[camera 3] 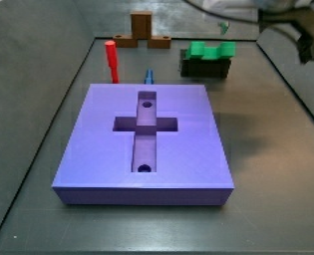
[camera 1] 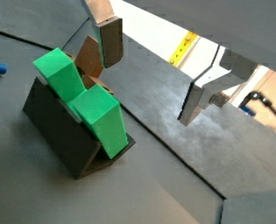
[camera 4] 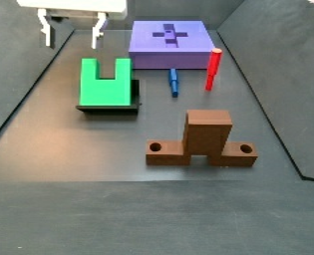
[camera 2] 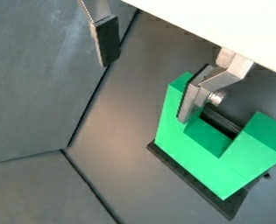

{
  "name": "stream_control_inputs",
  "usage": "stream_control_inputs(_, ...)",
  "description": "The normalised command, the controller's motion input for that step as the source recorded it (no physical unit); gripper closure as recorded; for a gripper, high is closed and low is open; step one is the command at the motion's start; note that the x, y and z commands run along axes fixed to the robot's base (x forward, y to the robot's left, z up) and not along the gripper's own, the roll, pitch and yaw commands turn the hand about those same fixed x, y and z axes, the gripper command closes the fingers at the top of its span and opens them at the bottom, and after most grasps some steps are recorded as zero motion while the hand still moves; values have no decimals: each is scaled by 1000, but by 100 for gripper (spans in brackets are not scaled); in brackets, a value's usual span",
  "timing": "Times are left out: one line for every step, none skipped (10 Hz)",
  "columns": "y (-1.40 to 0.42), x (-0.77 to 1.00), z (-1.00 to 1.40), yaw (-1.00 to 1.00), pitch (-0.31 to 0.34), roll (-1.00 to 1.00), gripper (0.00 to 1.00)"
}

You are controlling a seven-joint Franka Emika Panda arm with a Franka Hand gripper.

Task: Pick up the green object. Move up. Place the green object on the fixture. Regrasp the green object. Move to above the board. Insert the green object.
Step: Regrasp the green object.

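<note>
The green object [camera 4: 106, 84], a bright green U-shaped block, lies on the dark fixture [camera 4: 136, 101] at the left of the floor. It also shows in another side view [camera 3: 210, 50] on the fixture [camera 3: 206, 70], behind the board. My gripper [camera 4: 70, 35] hangs open and empty just above and behind the green object. In both wrist views the green object [camera 1: 81, 96] [camera 2: 222, 144] sits beside the open gripper [camera 1: 152, 74] [camera 2: 150, 70], not between its fingers. The purple board [camera 3: 146, 134] with its cross-shaped recess lies flat; it also shows in a side view [camera 4: 172, 45].
A thin red peg [camera 4: 212, 68] stands upright next to the board, with a small blue piece [camera 4: 175, 80] lying beside it. A brown T-shaped stand [camera 4: 199, 141] stands on the floor apart from the fixture. Dark walls ring the floor.
</note>
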Motion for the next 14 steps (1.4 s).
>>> stream_control_inputs(-6, 0, 0, 0, 0, 23, 0)
stream_control_inputs(0, -34, -166, 0, 0, 0, 0)
stream_control_inputs(0, -171, -160, 26, -51, 0, 0)
stream_control_inputs(0, -57, -174, 0, 0, 0, 0)
stream_control_inputs(-11, 0, -229, 6, -23, 0, 0)
stream_control_inputs(-26, 0, -297, 0, 0, 20, 0)
stream_control_inputs(-46, 0, -311, 3, 0, 74, 0)
stream_control_inputs(0, 0, -394, 29, -3, 131, 0)
stream_control_inputs(0, -77, -317, 31, 0, 149, 0)
stream_control_inputs(0, -74, -251, 17, -6, 49, 0)
stream_control_inputs(0, 0, -286, 0, 0, 89, 0)
stream_control_inputs(-9, 0, -260, 0, 0, 180, 0)
stream_control_inputs(0, 0, -191, 0, 0, 237, 0)
stream_control_inputs(0, 0, -234, 0, 0, 254, 0)
